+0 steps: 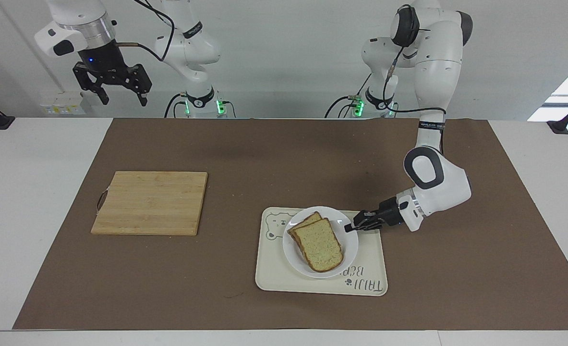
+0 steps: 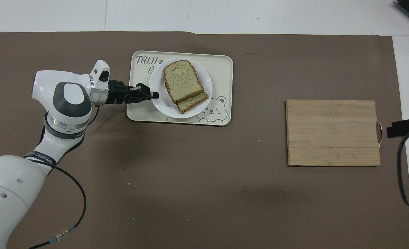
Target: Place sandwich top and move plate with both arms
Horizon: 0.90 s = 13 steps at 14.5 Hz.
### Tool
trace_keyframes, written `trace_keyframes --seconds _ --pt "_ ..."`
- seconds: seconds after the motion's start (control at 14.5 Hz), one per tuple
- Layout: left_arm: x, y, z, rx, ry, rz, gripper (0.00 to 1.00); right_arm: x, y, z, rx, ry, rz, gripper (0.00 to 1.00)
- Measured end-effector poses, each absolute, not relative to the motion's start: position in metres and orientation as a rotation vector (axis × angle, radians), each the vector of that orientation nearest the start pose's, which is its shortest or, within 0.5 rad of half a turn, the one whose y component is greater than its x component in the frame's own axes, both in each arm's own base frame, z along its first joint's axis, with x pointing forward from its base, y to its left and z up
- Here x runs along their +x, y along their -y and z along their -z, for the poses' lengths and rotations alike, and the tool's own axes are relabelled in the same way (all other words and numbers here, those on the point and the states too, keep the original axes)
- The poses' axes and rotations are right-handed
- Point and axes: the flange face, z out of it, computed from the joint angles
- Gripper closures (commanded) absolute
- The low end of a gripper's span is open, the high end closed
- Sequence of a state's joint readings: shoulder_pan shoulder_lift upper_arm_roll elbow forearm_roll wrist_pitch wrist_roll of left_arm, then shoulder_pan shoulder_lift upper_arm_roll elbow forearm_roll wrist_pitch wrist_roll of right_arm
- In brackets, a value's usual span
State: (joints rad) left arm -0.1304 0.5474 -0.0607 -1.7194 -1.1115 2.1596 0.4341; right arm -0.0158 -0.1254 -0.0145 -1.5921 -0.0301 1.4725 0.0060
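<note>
Left pincer grips the plate rim over the tray; right pincer hangs wide above the cutting board.

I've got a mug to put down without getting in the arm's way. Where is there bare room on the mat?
The widest bare stretch lies between the cutting board and the tray. The cutting board's top is also bare. It is crowded at the tray: the plate with the sandwich top covers much of it, with the left gripper at the plate's rim.
</note>
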Motion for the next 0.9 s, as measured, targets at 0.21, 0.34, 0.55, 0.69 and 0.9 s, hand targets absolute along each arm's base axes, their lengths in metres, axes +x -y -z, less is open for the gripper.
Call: trace_keyframes --seconds 0.21,0.34,0.55,0.69,0.9 --pt "0.662 0.145 -0.285 2.265 -0.097 -0.040 0.00 0.504 0.019 -0.672 -3.169 -0.062 0.009 0.00" --pt "0.672 0.129 -0.298 2.289 -0.090 -0.078 0.00 0.504 0.019 -0.672 -3.169 -0.062 0.009 0.00" --pt "0.678 0.117 -0.322 2.339 -0.123 -0.087 0.00 0.504 0.019 -0.672 -3.169 -0.062 0.009 0.00" --pt "0.679 0.116 -0.345 2.377 -0.179 -0.077 0.00 0.504 0.019 -0.672 -3.169 -0.062 0.009 0.00" --pt "0.677 0.102 -0.387 2.427 -0.221 -0.114 0.00 0.504 0.019 -0.672 -3.169 -0.062 0.009 0.00"
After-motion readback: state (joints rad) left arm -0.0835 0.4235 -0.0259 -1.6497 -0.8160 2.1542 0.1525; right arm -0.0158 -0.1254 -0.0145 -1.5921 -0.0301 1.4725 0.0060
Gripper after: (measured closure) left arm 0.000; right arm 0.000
